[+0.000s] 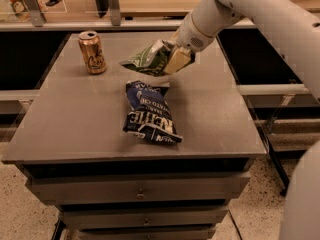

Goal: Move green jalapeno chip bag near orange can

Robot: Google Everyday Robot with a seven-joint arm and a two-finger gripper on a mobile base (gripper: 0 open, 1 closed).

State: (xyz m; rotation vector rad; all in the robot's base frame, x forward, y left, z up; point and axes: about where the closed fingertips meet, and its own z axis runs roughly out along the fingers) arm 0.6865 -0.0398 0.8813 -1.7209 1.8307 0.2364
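gripper (pixel 173 60): pinching green jalapeno chip bag (pixel 146 60), raised off table (pixel 65 124) | orange can (pixel 92 52): upright, apart, beyond bag's free end | blue bag (pixel 150 113): flat, just below gripper

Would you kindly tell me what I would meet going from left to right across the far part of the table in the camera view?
Orange can → green bag → gripper, which grips the green bag's right end.
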